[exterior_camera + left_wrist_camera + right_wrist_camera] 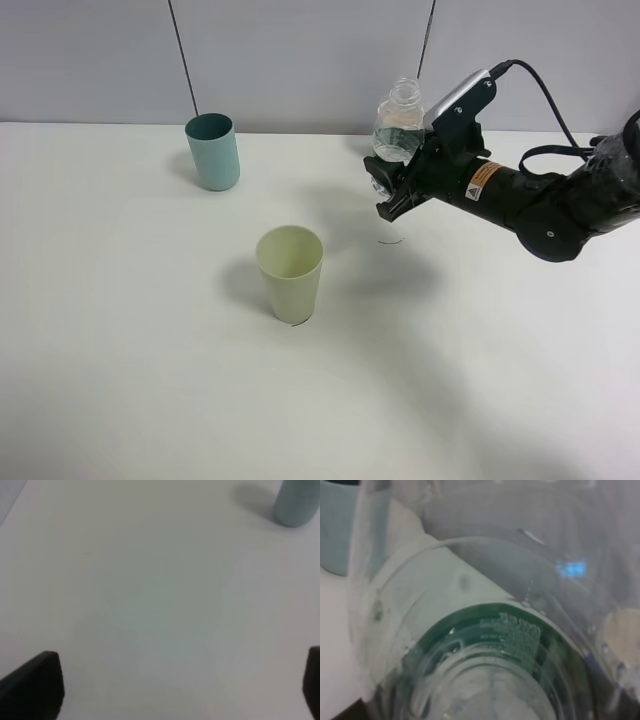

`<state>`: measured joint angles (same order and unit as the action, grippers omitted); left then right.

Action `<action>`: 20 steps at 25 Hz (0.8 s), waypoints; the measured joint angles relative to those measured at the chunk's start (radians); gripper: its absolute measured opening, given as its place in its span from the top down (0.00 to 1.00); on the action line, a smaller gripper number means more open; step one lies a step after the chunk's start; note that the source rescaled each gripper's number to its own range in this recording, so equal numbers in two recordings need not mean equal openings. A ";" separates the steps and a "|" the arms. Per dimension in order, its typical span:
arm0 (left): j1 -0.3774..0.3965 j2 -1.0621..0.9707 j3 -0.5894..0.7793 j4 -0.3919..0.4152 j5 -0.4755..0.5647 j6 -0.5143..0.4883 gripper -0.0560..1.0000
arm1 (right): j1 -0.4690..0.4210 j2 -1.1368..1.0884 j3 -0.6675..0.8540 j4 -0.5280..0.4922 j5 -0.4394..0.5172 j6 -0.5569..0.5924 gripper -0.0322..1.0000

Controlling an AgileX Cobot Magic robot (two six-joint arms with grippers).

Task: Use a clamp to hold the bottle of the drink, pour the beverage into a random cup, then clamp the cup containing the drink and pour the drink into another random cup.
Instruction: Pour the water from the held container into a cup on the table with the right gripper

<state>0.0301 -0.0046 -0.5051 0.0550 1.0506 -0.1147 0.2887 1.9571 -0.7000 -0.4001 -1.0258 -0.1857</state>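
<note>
A clear open bottle with some clear drink is held upright above the table by my right gripper, which is shut on its lower body. The bottle fills the right wrist view. A pale yellow-green cup stands in the middle of the table, left of and nearer than the bottle. A teal cup stands at the back left; it also shows in the left wrist view. My left gripper is open over bare table; only its fingertips show. The left arm is out of the exterior high view.
A white table carries everything. A grey panelled wall runs along its far edge. The right arm reaches in from the right with a cable looping above it.
</note>
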 joint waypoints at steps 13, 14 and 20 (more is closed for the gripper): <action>0.000 0.000 0.000 0.000 0.000 0.000 0.10 | 0.124 -0.033 -0.197 -0.019 0.324 -0.005 0.97; 0.000 0.000 0.000 0.000 0.000 0.000 0.10 | 0.128 -0.033 -0.207 -0.035 0.329 -0.020 0.97; 0.000 0.000 0.000 0.000 0.000 0.000 0.10 | 0.142 -0.033 -0.262 -0.156 0.361 -0.085 0.97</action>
<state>0.0301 -0.0046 -0.5051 0.0550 1.0506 -0.1147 0.4309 1.9242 -0.9619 -0.5559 -0.6646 -0.2703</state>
